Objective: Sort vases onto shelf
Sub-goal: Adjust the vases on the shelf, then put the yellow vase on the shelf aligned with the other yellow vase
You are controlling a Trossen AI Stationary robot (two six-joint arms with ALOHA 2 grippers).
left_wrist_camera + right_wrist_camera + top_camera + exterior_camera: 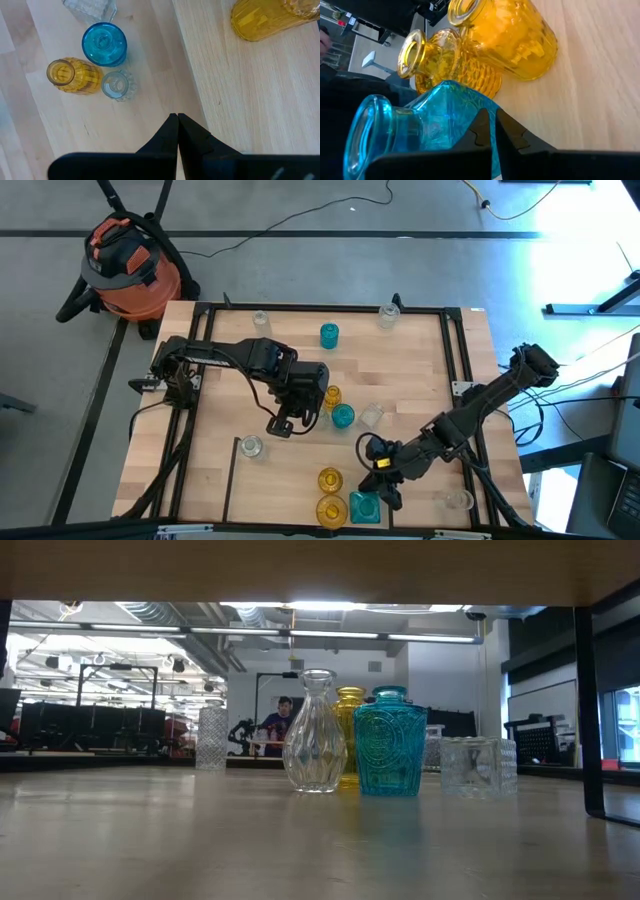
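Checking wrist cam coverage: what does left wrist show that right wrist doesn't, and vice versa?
Only the left wrist view: the shut left pincer above bare wood, with a round teal vase, a small amber vase, a small clear vase and part of another clear vase.

Only the right wrist view: the shut right pincer close against a teal vase, two amber vases just behind it, and dark equipment beyond the table.

Both: dark shut fingers, pale wood shelf, amber and teal glass.
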